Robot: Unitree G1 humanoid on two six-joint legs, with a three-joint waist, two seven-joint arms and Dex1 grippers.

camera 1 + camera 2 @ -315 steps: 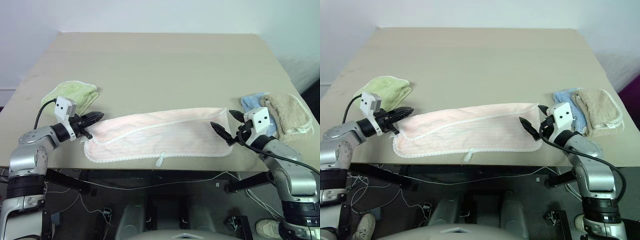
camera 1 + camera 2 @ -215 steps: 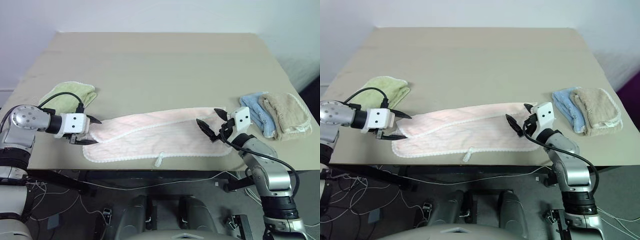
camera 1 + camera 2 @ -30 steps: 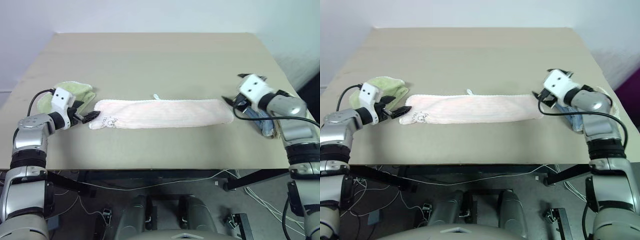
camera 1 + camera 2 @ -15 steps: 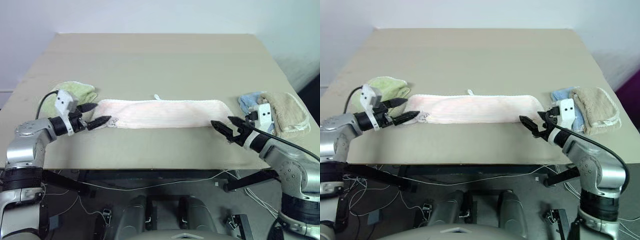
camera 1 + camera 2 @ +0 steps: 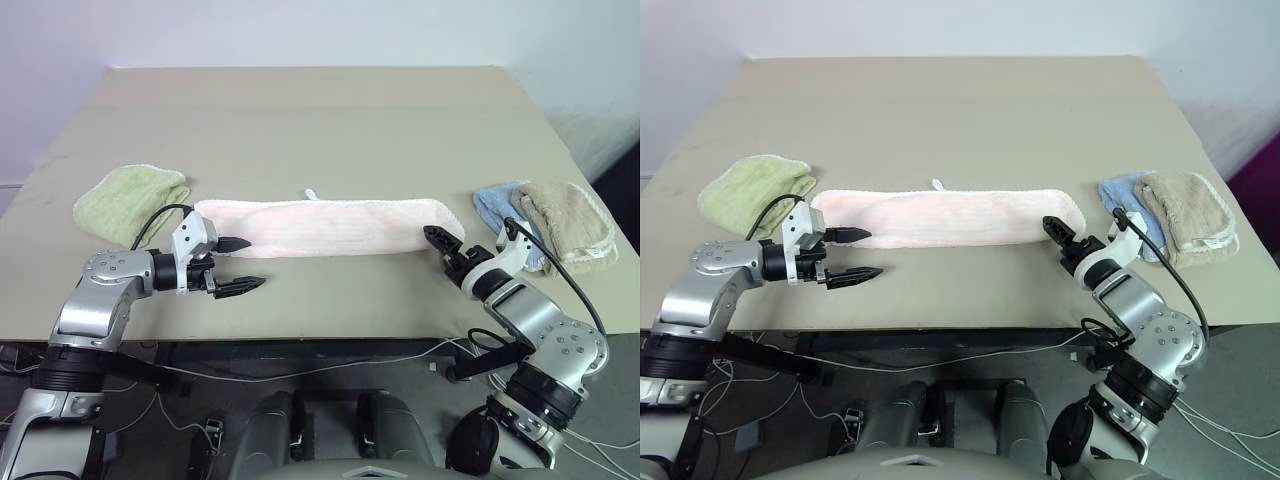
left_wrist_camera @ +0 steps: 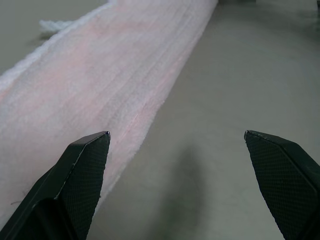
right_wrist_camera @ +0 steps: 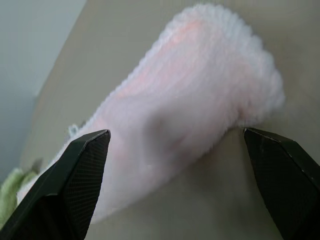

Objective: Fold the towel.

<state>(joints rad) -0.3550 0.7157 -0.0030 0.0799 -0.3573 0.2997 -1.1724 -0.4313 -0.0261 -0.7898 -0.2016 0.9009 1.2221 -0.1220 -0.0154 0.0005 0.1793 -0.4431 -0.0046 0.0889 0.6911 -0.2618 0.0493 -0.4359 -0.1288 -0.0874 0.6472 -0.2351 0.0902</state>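
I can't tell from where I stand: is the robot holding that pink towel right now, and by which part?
Nothing is held. Both the left gripper and the right gripper are open at the ends of the towel, which lies on the table.

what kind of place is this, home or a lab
Probably a lab or test room: a bare tan table against a plain white wall, loose cables on the floor underneath, and sorted towels, the pink towel among them.

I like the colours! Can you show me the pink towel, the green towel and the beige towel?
pink towel (image 5: 330, 227): left eye view, middle of the folded strip.
green towel (image 5: 125, 202): left eye view, middle of its top.
beige towel (image 5: 565, 222): left eye view, middle of its top.
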